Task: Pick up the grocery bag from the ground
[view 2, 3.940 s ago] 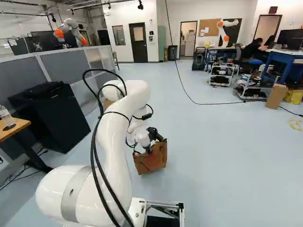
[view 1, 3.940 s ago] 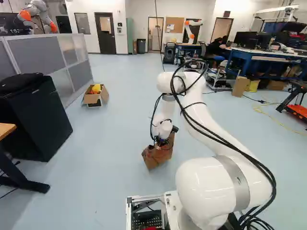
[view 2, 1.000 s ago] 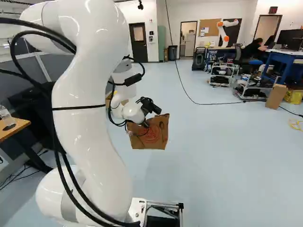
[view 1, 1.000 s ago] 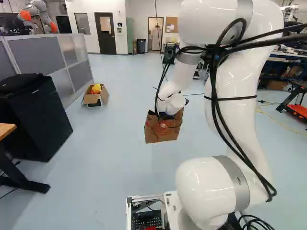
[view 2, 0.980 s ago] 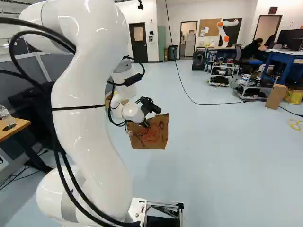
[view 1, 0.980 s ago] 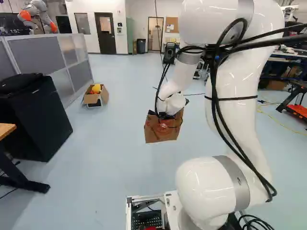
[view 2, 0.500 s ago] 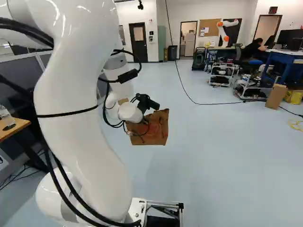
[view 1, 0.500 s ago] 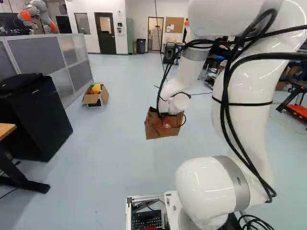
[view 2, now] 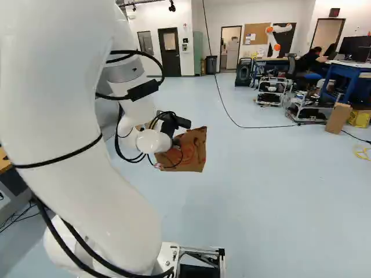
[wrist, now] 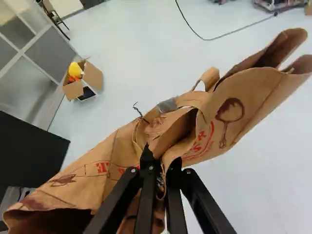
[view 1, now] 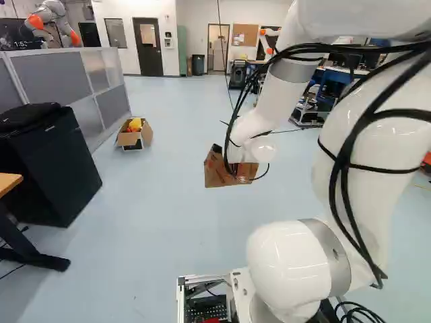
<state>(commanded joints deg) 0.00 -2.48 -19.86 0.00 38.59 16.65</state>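
Pale blue floor [view 1: 168, 229] lies below the brown paper grocery bag [view 2: 195, 147], clenched between the black fingers [wrist: 148, 165]. Lifting is still under way.

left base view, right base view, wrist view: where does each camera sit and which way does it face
Left base view: on the base, behind the arm and to its left, looking ahead and a little down; the arm stands right of the middle.
Right base view: behind and to its right, facing likewise; the arm stands left of the middle.
Wrist view: on the wrist, looking along the gripper; its two fingers pinch the grocery bag.
Both base views share the bag and the arm's lowest joint.
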